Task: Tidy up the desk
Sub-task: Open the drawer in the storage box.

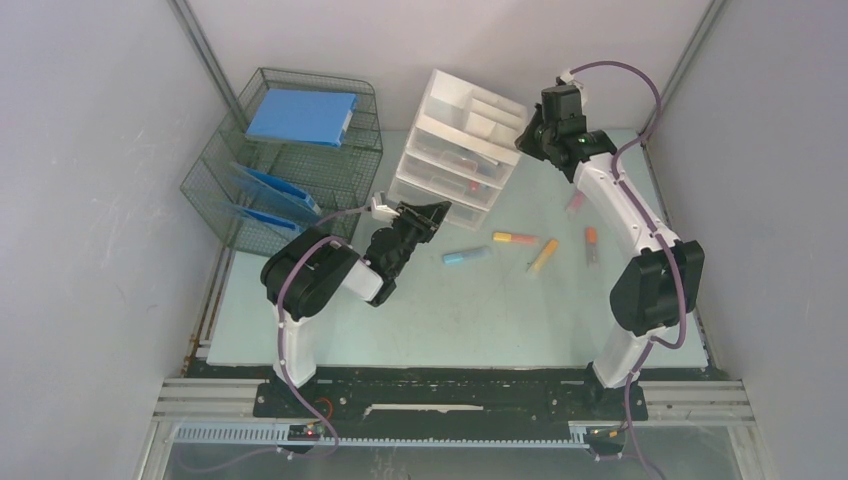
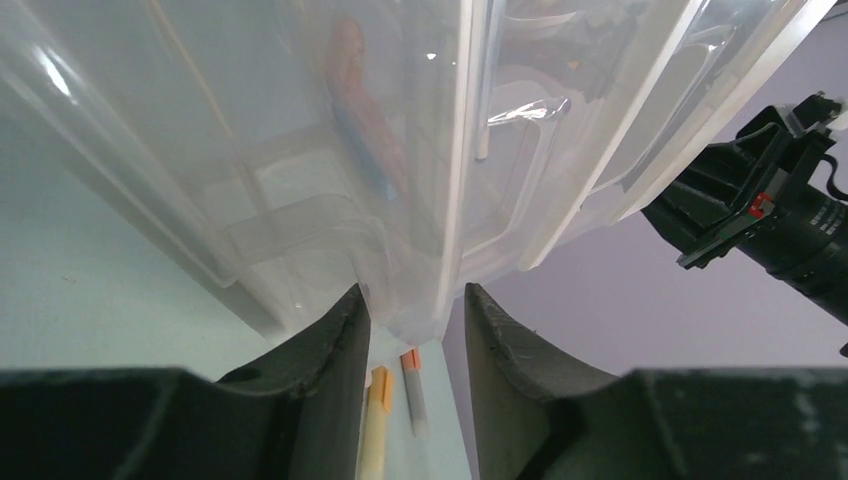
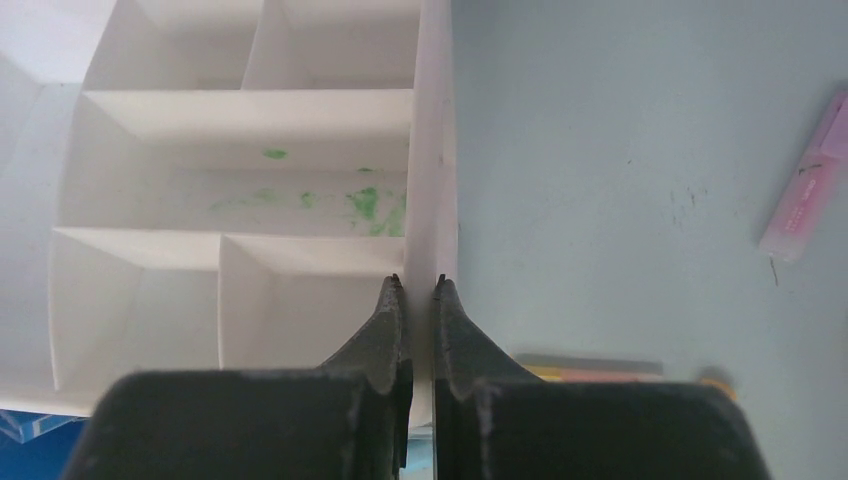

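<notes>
Right hand (image 3: 418,285) pinches organizer wall (image 3: 432,150), visible wrist-view only.

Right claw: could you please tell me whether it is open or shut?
Shut. In the right wrist view the right claw pinches a side wall of the white organizer, one finger on each face.

Through the cloudy plastic drawers (image 2: 250,200) the contents show only as an orange-blue blur, perhaps pens, while the pink marker (image 3: 805,190) runs past the right wrist view's right edge.
</notes>
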You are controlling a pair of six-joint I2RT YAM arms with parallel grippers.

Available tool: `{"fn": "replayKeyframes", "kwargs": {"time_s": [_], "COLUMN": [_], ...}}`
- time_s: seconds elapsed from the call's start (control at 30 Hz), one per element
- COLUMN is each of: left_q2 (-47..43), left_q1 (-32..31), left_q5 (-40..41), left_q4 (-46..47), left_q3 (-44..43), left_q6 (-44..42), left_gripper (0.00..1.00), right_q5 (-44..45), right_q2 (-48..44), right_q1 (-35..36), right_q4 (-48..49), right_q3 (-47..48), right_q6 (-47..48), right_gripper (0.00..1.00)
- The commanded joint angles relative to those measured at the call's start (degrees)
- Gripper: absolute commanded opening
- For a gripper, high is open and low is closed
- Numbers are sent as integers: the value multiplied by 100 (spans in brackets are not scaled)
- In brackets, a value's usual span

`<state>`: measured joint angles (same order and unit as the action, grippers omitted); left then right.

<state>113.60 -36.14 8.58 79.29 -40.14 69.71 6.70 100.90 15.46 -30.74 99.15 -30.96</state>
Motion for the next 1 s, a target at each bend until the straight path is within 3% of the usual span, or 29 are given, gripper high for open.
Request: {"fn": "replayKeyframes", "kwargs": {"time_s": [0.0,0.23,0.67,0.97], "left_q2": [-166,-91,-147,-383], "left_q1": [-39,-67,-87,-104], "left_q5": [-128,-148,-126,-127], "left_q4": [773,773,773,774], "left_q3": [-13,49,109,433], "left_q6": [255,514,889,1302], "left_gripper": [38,35,30,17], "right_q5": [563,1160,1490,1803], "right_q2": [-86,-224,-682,-896], "right_q1": [133,172,522,680], "right_q4": [889,1578,2390,3014], "right_q3": [81,-290,-1259,-1714], "right_q6": [3,394,814,1303], "right_gripper": [0,0,0,0]}}
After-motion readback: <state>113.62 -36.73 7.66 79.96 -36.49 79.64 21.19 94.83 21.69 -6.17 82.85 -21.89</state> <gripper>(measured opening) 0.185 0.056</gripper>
